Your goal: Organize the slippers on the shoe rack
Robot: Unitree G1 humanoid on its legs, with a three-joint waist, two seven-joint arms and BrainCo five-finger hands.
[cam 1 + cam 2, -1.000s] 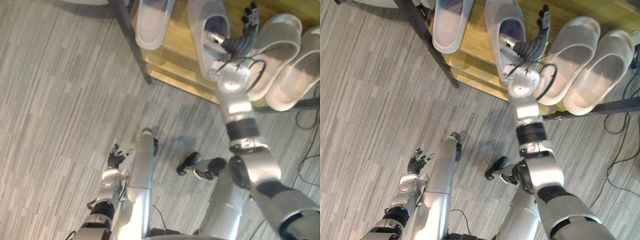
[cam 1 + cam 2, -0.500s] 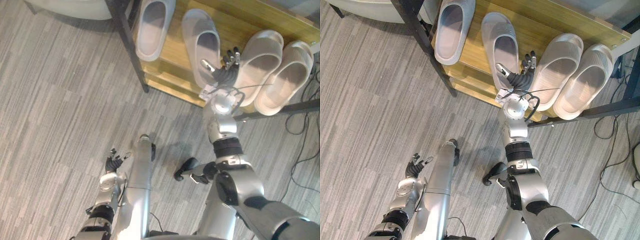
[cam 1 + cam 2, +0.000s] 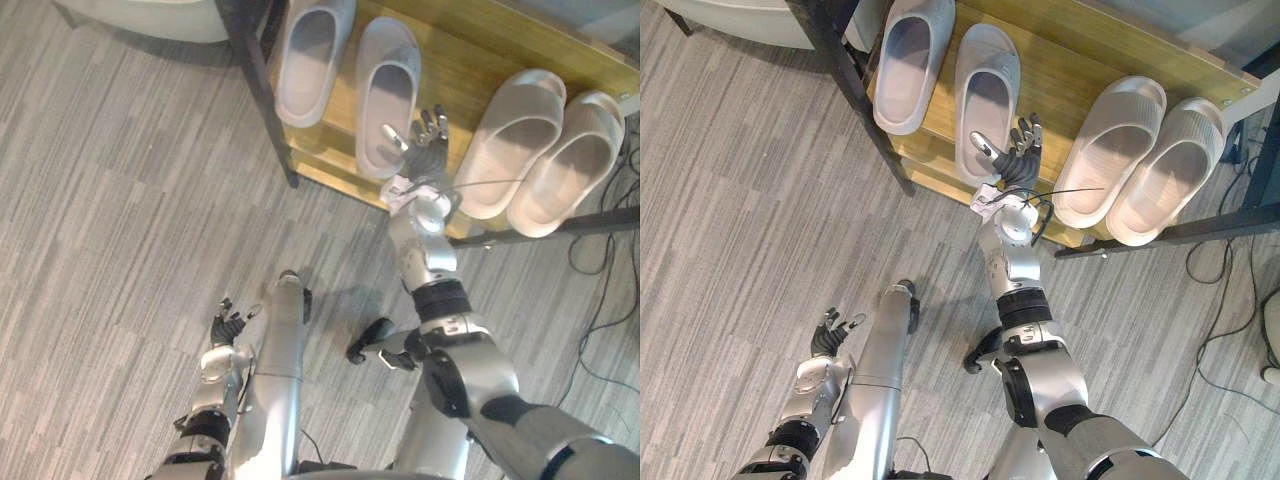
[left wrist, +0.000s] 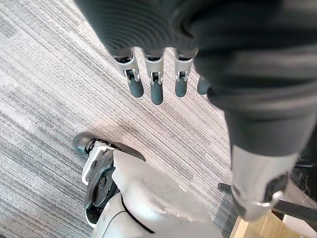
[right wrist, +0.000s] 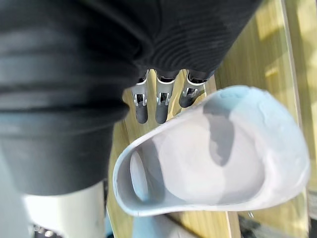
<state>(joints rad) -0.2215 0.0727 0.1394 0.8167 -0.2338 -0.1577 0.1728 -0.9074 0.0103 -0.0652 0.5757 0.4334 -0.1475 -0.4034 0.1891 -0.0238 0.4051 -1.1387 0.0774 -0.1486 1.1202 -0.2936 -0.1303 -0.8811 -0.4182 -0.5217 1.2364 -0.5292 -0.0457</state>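
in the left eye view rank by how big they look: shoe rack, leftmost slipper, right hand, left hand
1. shoe rack
2. leftmost slipper
3. right hand
4. left hand; looks slightly smaller, but hangs farther from the camera, so unsure

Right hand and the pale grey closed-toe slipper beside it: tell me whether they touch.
Cannot tell. In the right eye view the right hand overlaps the heel of the pale grey closed-toe slipper; neither contact nor gap shows plainly.

Light fell bright and even on the shoe rack (image 3: pixel 475 45). Its wooden shelf glowed warm, with pale glare streaks beside the slipper (image 5: pixel 223 163) under my right hand (image 5: pixel 161 104). Soft shade sat inside the rack's slippers.
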